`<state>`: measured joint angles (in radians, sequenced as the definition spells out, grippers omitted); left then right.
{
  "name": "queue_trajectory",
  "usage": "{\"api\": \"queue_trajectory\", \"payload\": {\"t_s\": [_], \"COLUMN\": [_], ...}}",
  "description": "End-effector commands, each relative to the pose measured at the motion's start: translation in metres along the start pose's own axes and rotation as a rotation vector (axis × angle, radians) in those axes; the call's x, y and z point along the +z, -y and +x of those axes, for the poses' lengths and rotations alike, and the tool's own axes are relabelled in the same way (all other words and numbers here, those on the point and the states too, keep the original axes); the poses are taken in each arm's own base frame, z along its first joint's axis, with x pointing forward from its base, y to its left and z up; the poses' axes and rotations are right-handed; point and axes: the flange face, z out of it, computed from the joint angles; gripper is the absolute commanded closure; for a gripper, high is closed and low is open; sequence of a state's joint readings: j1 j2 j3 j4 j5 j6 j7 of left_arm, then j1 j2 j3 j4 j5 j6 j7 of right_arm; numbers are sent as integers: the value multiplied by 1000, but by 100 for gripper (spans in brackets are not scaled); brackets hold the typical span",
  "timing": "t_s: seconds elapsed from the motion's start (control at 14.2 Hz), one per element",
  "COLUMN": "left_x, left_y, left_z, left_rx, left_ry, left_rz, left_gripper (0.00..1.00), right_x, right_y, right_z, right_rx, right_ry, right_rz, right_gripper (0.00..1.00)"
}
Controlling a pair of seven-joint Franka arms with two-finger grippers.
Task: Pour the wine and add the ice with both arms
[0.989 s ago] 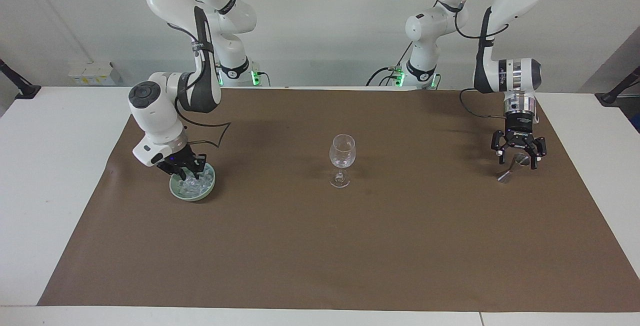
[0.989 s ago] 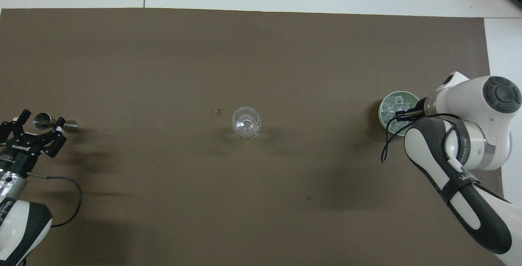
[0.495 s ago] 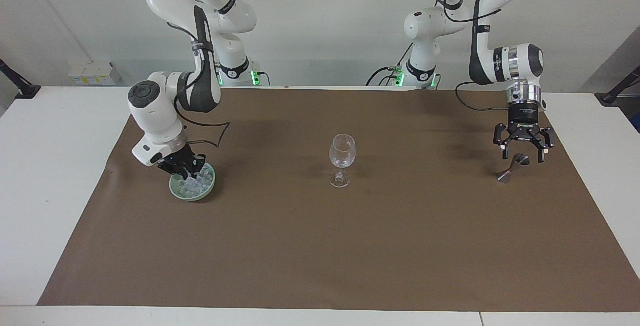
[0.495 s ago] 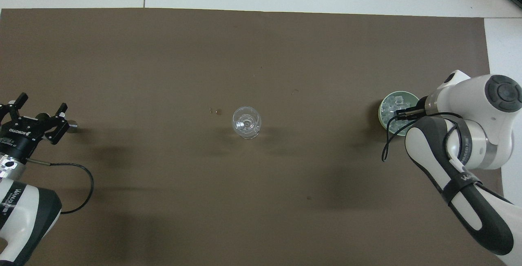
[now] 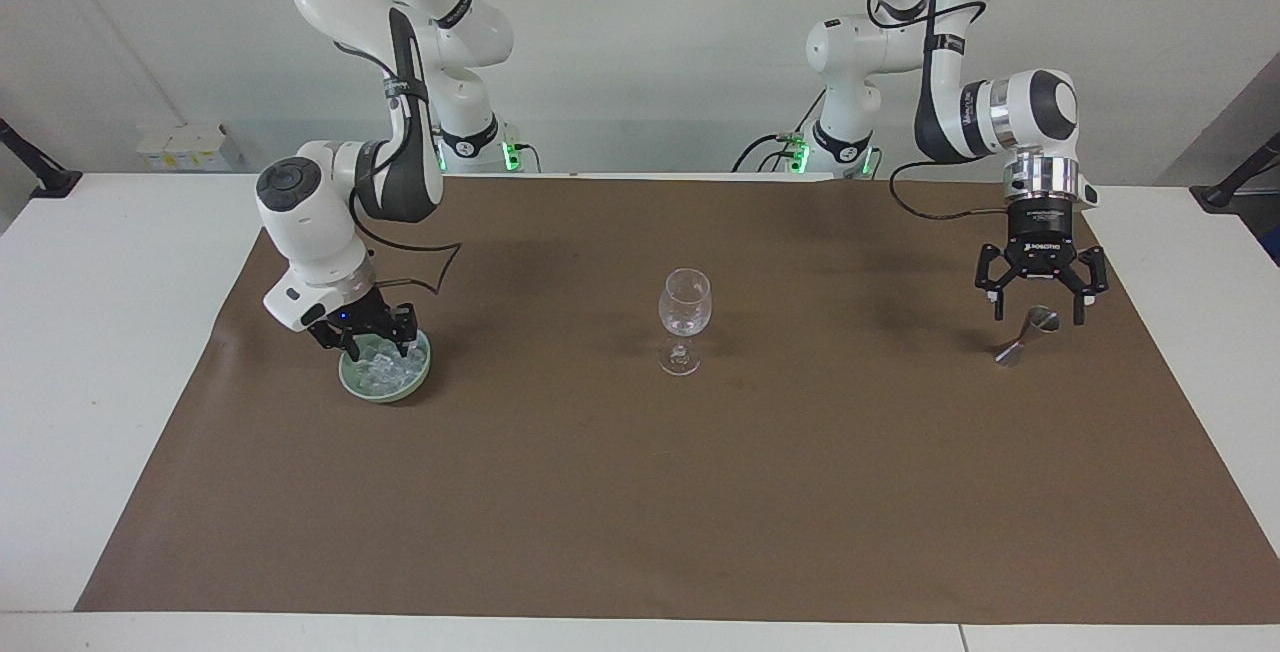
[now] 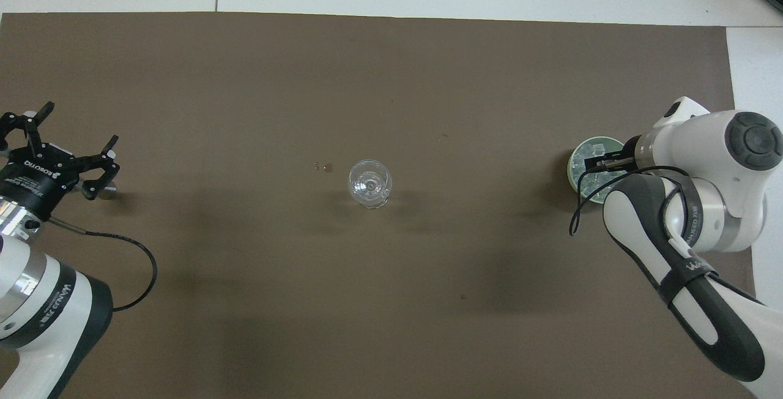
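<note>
An empty stemmed glass (image 5: 685,298) (image 6: 369,183) stands mid-mat. Toward the right arm's end sits a green bowl (image 5: 362,387) (image 6: 574,166) heaped with ice (image 5: 392,365) (image 6: 591,153). My right gripper (image 5: 378,334) (image 6: 601,164) hangs just over the ice, pointing down into the bowl. Toward the left arm's end a small metal jigger (image 5: 1020,337) (image 6: 111,193) lies tipped on the mat. Directly above it my left gripper (image 5: 1038,310) (image 6: 73,142) slants forward, open and holding nothing. No wine is in view.
A brown mat (image 5: 640,492) (image 6: 391,81) covers most of the white table (image 5: 90,352). Two tiny specks (image 6: 322,166) lie on the mat beside the glass. The right arm's forearm (image 6: 679,264) stretches over the mat's corner nearest its base.
My left gripper has risen a little above the jigger, its wrist swinging up. My right gripper has lifted slightly out of the ice heap.
</note>
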<state>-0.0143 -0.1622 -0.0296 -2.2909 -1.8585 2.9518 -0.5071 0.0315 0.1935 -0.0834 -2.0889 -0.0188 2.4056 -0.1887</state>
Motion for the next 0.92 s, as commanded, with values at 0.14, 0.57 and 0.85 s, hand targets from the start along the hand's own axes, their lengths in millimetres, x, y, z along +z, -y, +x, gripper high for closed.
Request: {"api": "queue_trajectory", "payload": {"t_s": [0.14, 0.57, 0.85], "left_x": [-5, 0, -13], "left_y": [-10, -41, -74], "left_z": [-26, -50, -79], "left_rx": [345, 940, 1228], "left_ry": [-16, 40, 65], "left_rz": [51, 321, 579], "left_gripper": [0, 0, 0], "right_x": [7, 13, 11], "right_y": [-2, -1, 0], "right_z": [0, -3, -1], "right_rx": [-31, -29, -29], "right_ry": [-12, 4, 7], "right_rz": [-7, -4, -3], "right_gripper": [33, 58, 72]}}
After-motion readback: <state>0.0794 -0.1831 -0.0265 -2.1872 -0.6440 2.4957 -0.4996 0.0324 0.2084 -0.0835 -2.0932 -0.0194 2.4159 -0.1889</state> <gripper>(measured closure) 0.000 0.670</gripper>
